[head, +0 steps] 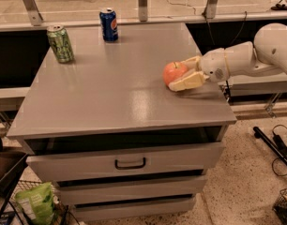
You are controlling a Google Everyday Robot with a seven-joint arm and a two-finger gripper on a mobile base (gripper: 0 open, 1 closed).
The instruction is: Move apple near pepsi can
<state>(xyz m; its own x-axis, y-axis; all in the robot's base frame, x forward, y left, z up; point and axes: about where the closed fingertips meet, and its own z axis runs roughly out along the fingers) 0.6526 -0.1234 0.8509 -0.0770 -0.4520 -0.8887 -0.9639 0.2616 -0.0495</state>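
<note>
The orange-red apple (173,72) sits near the right edge of the grey cabinet top (120,102). My gripper (178,75) reaches in from the right on a white arm. Its two cream fingers (188,82) close on the apple from the far and near sides. The dark blue pepsi can (109,25) stands upright at the far edge of the top, well to the left of and beyond the apple.
A green can (60,43) stands at the far left of the top. The cabinet has drawers with a dark handle (130,163). A green bag (38,203) sits in a wire basket at lower left. Cables (275,142) lie on the floor at right.
</note>
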